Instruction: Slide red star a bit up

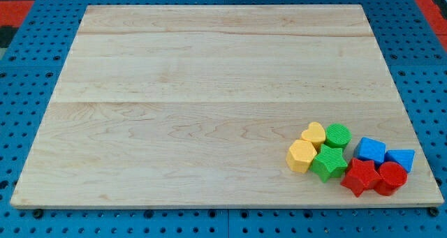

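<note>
The red star [360, 176] lies near the board's bottom right corner, in a tight cluster of blocks. A red cylinder [392, 177] touches it on the right. A green star [329, 162] sits at its left, and a blue cube [371, 151] sits just above it. My tip and the rod do not show in the camera view.
The cluster also holds a yellow hexagon [302, 156], a yellow heart [314, 134], a green cylinder [338, 135] and a blue triangle [401, 158]. The wooden board [209, 91] lies on a blue pegboard [28, 70]; its right edge runs close to the cluster.
</note>
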Available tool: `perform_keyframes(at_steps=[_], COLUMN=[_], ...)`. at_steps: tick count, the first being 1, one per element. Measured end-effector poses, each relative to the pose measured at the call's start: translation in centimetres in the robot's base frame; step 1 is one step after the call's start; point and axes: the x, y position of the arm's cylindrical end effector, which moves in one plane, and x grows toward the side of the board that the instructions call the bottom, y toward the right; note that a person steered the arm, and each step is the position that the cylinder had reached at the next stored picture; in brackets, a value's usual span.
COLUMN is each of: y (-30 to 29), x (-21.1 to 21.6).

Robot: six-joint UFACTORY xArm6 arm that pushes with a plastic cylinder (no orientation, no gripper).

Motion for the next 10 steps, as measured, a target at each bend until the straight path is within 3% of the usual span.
perform_keyframes(at_steps=[2,10], y=[-1.7,-20.4], x=[7.9,7.9])
